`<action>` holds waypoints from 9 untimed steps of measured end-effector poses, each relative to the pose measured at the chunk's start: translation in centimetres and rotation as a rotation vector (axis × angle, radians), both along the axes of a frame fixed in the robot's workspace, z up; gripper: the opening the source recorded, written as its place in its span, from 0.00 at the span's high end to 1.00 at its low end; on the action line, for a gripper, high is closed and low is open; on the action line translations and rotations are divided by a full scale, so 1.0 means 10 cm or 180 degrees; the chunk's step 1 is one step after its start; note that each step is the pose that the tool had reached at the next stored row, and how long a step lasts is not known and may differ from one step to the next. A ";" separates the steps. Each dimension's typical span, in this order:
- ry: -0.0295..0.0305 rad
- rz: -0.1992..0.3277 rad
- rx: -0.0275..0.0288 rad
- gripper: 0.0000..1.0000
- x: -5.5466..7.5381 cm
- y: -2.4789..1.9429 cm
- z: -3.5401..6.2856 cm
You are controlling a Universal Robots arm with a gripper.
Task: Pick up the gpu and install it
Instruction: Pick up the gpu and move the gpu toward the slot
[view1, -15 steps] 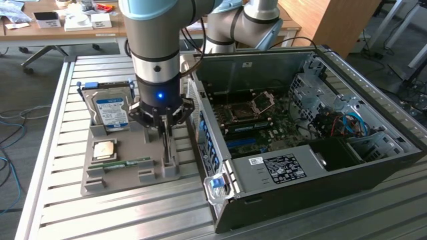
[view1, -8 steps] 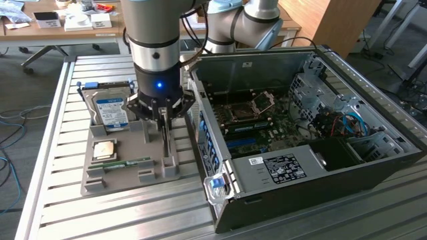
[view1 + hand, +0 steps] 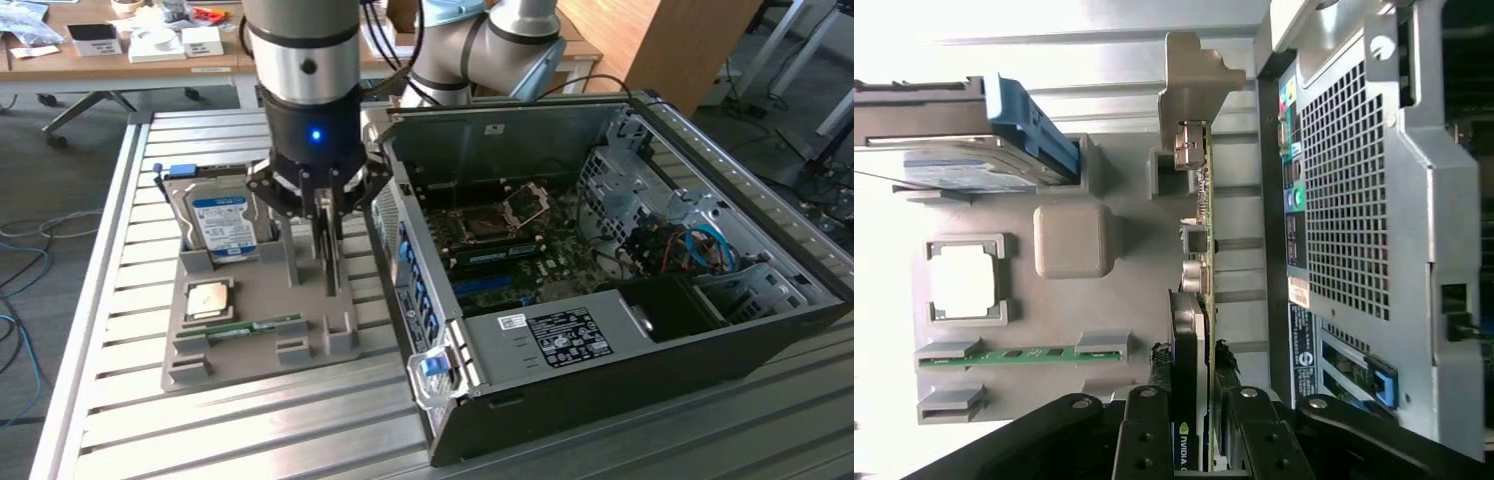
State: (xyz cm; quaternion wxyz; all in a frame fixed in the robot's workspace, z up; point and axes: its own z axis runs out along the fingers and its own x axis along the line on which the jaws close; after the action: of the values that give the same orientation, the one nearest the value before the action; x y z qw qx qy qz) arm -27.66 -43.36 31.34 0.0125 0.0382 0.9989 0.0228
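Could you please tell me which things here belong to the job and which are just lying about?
Job: gpu, gripper closed on it, open computer case.
Lying about: hard drive, processor chip, memory stick, all in the grey tray.

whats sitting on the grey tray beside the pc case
A hard drive, a processor chip and a memory stick. The gpu is held above the tray, the gripper closed on it. The gripper covers part of the gpu.
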 end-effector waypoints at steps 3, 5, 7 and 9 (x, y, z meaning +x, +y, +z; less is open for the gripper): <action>0.0000 0.0000 0.0000 0.73 0.00 0.000 0.139; 0.0000 0.0000 0.0000 0.73 0.00 0.000 0.229; 0.0000 0.0000 0.0000 0.73 0.00 0.000 0.320; 0.0000 0.0000 0.0000 0.73 0.00 0.000 0.410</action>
State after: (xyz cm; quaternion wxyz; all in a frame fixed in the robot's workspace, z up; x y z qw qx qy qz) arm -27.66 -43.36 35.43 0.0125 0.0382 0.9989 0.0228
